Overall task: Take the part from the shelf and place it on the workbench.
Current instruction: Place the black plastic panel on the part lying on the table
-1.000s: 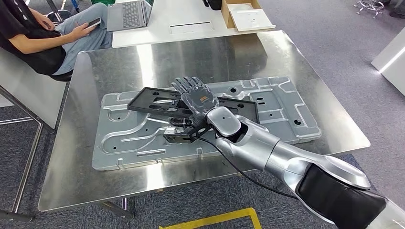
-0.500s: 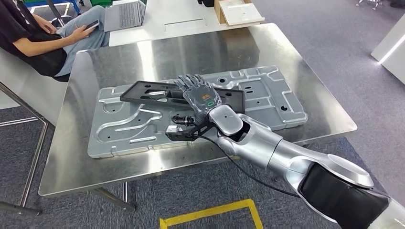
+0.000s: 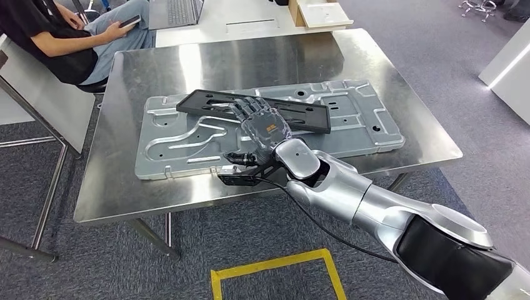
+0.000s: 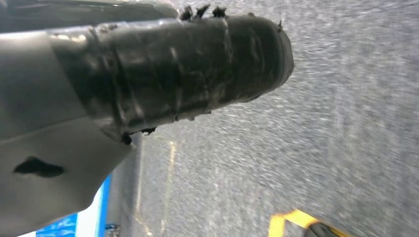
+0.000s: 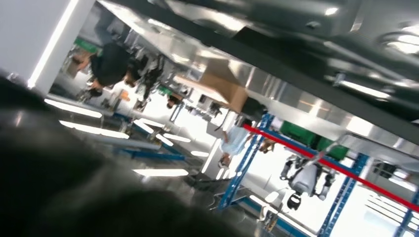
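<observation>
The black part (image 3: 253, 110) is seen lying flat on the grey metal plate (image 3: 187, 145) atop the steel worktop (image 3: 131, 72); the right robot hand (image 3: 262, 122) is held above it, fingers extended; it is not gripped; a seated person (image 3: 56, 37) is seen beyond.

The right hand (image 3: 261, 122) hovers over the black part (image 3: 294, 116) atop the grey plate (image 3: 181, 140) on the workbench (image 3: 119, 187).

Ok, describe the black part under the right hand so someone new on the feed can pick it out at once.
Start at the steel workbench and the big grey stamped metal panel lying flat on it. The black part lies slantwise across that panel's far half, with the right hand over its middle. It is a long, flat frame with cutouts, the one dark piece on the silver metal.
</observation>
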{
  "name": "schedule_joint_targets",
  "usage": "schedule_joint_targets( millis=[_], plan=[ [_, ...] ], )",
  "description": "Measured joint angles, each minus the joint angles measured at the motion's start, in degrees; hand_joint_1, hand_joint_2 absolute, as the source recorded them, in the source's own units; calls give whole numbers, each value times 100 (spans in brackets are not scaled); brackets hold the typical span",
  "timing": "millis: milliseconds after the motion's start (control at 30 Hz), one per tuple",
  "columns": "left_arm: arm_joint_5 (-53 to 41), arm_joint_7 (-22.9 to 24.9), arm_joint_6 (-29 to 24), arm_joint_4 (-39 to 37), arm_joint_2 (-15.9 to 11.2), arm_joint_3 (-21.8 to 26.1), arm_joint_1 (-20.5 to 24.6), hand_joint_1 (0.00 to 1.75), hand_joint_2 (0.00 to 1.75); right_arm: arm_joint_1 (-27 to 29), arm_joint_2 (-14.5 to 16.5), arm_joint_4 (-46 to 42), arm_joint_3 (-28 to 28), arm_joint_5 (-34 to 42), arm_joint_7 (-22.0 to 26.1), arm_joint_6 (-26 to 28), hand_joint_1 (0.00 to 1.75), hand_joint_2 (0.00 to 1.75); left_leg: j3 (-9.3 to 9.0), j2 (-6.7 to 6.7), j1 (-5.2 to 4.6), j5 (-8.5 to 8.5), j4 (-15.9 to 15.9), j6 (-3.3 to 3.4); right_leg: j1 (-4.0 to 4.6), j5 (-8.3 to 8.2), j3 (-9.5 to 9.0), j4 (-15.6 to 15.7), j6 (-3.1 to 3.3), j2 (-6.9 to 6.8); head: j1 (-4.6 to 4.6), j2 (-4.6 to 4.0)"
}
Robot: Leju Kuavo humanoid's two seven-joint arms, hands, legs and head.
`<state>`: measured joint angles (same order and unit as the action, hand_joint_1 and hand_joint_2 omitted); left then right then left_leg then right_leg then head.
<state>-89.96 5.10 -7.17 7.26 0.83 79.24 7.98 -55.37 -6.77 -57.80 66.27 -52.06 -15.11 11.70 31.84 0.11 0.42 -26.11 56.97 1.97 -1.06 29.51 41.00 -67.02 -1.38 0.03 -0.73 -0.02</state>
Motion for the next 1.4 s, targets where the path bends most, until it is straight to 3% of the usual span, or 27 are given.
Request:
schedule_joint_targets(
  millis=[33, 67, 133, 200, 267, 300, 367, 400, 467, 533, 567, 600, 633, 667, 733, 800, 867, 933, 1033, 1067, 1100, 1133, 1200, 1267, 1300, 1333, 1400],
  plan=[
    [-2, 4, 13, 0, -2, -5, 2, 0, 0, 9, -14, -9, 0, -12, -22, -20, 0, 0, 82, 7, -12, 59, 9, 25, 1, 207, 72, -353, 2, 1, -8, 1],
    [-2, 11, 27, 0, -4, -13, 9, 0, 0, 27, -29, -27, 0, -33, -54, -47, 0, 0, 167, 10, -25, 118, 20, 35, 3, 279, 90, -614, 4, 1, -9, 0],
    [-3, 26, 55, 0, -7, -40, 29, 0, 0, 65, -61, -90, 0, -82, -122, -123, 0, 0, 338, 5, -46, 219, 59, 37, 7, 64, -104, -647, 25, 1, -10, 0],
    [-3, 30, 63, 0, -12, -83, 41, 0, 0, 77, -82, -172, 0, -108, -153, -180, 0, 0, 495, -6, -61, 293, 127, 10, 33, -150, -587, -46, 84, 1, -10, 0],
    [-3, 30, 73, 0, -20, -118, 36, 0, 0, 69, -92, -245, 0, -120, -162, -207, 0, 0, 591, -4, -71, 364, 179, -44, 75, -94, -985, 599, 137, -2, -4, 1],
    [-3, 30, 78, 0, -26, -127, 31, 0, 0, 65, -97, -267, 0, -127, -160, -209, 0, 0, 613, 0, -69, 410, 176, -78, 95, -46, -1053, 757, 157, -3, -4, 1],
    [-3, 30, 91, -1, -40, -137, 13, 0, 0, 68, -104, -284, 0, -139, -144, -209, 0, 0, 639, -1, -58, 489, 144, -151, 86, -128, -1020, 845, 202, -9, -12, 0],
    [-3, 30, 97, -1, -44, -139, 6, 0, 0, 69, -105, -287, 0, -143, -133, -209, 0, 0, 677, -4, -52, 438, 167, -189, 67, -189, -986, 872, 231, -14, -15, 0],
    [-3, 31, 103, -1, -58, -148, -5, 0, 0, 71, -105, -296, 0, -147, -118, -209, 0, 0, 804, -11, -25, 31, 490, -261, 33, -321, -888, 913, 301, -33, -3, 0],
    [-3, 34, 106, 0, -70, -162, -17, 0, 0, 70, -106, -304, 0, -149, -107, -208, 0, 0, 955, -13, 7, -498, 1158, -325, 31, -438, -748, 913, 339, -41, 11, 0],
    [-3, 36, 109, 0, -75, -171, -20, 0, 0, 73, -106, -306, 0, -149, -103, -208, 0, 0, 987, -13, 25, -608, 1451, -352, 28, -499, -667, 909, 334, -41, 9, 0],
    [-3, 37, 112, 0, -77, -178, -21, 0, 0, 76, -106, -307, 0, -149, -96, -207, 0, 0, 959, -12, 45, -584, 1620, -377, 22, -560, -579, 902, 322, -42, 9, 0],
    [-3, 38, 117, 0, -77, -184, -20, 0, 0, 78, -107, -307, 0, -149, -90, -204, 0, 0, 847, -12, 64, -445, 1610, -399, 11, -619, -489, 889, 304, -42, 9, 0],
    [-3, 40, 120, 0, -77, -191, -17, 0, 0, 79, -107, -307, 0, -149, -79, -202, 0, 0, 642, -11, 83, -276, 1425, -418, -2, -673, -399, 867, 279, -41, 9, -1],
    [-3, 51, 128, 0, -81, -209, -3, 0, 0, 76, -109, -312, 0, -148, -54, -193, 0, 0, 69, -19, 94, -220, 699, -432, -18, -761, -252, 809, 210, -43, 11, 1],
    [-3, 72, 136, 0, -90, -240, 11, 0, 0, 69, -115, -320, 0, -144, -29, -179, 0, 0, -276, -34, 68, -378, 162, -377, -12, -851, -190, 791, 132, -51, 7, 1],
    [-3, 103, 144, 0, -94, -266, 11, 0, 0, 68, -118, -316, 0, -131, -2, -169, 0, 0, -260, -38, 54, -355, 69, -278, -5, -944, -168, 821, 62, -55, -2, 1],
    [-3, 131, 148, 0, -89, -277, 9, 0, 0, 74, -120, -299, 0, -110, 17, -170, 0, 0, -165, -17, 63, -231, 55, -191, -12, -767, -72, 697, 11, -42, -16, 1],
    [-3, 161, 147, 0, -83, -294, 1, 0, 0, 74, -121, -276, 1, -89, 48, -170, 0, 0, 38, 11, 45, -34, 52, -84, -10, 35, 182, -156, -6, -26, -40, 0],
    [-3, 172, 147, 0, -83, -301, 1, 0, 0, 73, -121, -270, 1, -82, 59, -171, 0, 0, 122, 13, 34, 29, 59, -60, -5, 185, 230, -489, -4, -23, -43, 0],
    [-3, 180, 147, 0, -83, -307, 0, 0, 0, 73, -121, -264, 2, -78, 67, -172, 0, 0, 214, 14, 25, 93, 73, -45, -1, 194, 221, -715, 2, -19, -43, 0],
    [-3, 185, 147, 0, -83, -310, -1, 0, 0, 72, -121, -259, 2, -73, 70, -172, 0, 0, 310, 11, 19, 151, 93, -48, 0, 81, 136, -780, 11, -16, -45, 0],
    [-3, 192, 146, 0, -83, -311, -4, 0, 0, 57, -120, -256, 2, -63, 72, -172, 0, 0, 487, 4, 17, 246, 158, -75, -2, -175, -298, -372, 44, -14, -45, 0],
    [-3, 209, 144, 0, -83, -311, -6, 0, 0, 16, -109, -265, 2, -50, 73, -171, 0, 0, 614, -3, 4, 322, 225, -131, 19, -102, -818, 348, 80, -10, -41, -1],
    [-3, 219, 143, 0, -83, -313, -7, 0, 0, -5, -104, -272, 2, -45, 74, -170, 0, 0, 644, -6, -1, 362, 239, -164, 32, -25, -961, 598, 97, -5, -43, -1],
    [-3, 227, 142, 0, -83, -314, -12, 0, 0, -16, -102, -276, 2, -39, 74, -172, 0, 0, 663, -9, -1, 416, 227, -201, 51, 7, -1007, 724, 118, -3, -39, 0],
    [-3, 233, 139, 0, -84, -318, -41, 0, 0, -15, -106, -276, 2, -28, 74, -176, 0, 0, 696, -21, 18, 474, 195, -272, 45, -107, -928, 777, 191, -10, -49, 1]
  ],
)
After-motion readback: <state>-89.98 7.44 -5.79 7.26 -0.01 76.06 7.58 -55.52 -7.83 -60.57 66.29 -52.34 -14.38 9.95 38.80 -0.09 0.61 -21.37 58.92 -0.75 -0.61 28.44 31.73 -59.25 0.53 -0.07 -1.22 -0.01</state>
